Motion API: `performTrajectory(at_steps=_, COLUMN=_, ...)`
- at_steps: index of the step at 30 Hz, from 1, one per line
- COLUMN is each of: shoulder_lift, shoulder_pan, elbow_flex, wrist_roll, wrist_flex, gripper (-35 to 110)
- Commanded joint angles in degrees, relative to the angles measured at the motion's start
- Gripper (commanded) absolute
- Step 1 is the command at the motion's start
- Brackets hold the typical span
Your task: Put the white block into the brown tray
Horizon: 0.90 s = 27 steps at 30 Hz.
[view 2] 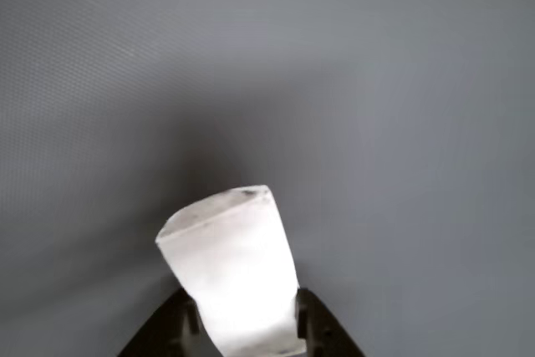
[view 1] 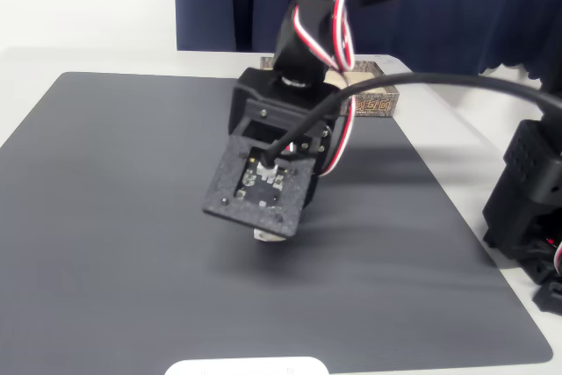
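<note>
In the wrist view the white block (view 2: 230, 273) stands between the two dark fingertips, and my gripper (view 2: 242, 323) is shut on it, just above the grey mat. In the fixed view the arm hangs over the mat's middle; a pale bit of the block (view 1: 266, 235) peeks out below the black camera plate, where the gripper (view 1: 268, 230) is mostly hidden. The brown tray (view 1: 378, 103) sits at the mat's far edge, behind the arm and largely hidden by it, with gold marks showing on its dark wall.
A large dark grey mat (view 1: 132, 217) covers the table. A flat white rounded plate (view 1: 248, 366) lies at the near edge. A black arm base (view 1: 527, 208) stands at the right. Dark blue curtains hang behind.
</note>
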Motion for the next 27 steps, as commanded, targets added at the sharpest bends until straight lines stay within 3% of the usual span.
performTrajectory(at_steps=1, shoulder_lift=5.98, shoulder_pan=0.00, elbow_flex=0.53, wrist_roll=-15.82, wrist_flex=1.32, gripper=13)
performTrajectory(at_steps=17, shoulder_lift=14.50, shoulder_pan=5.10, elbow_flex=-1.32, wrist_roll=-4.92, wrist_flex=3.87, gripper=7)
performTrajectory(at_steps=27, shoulder_lift=9.58, shoulder_pan=22.15, elbow_flex=-16.52, wrist_roll=36.65, wrist_flex=16.17, gripper=0)
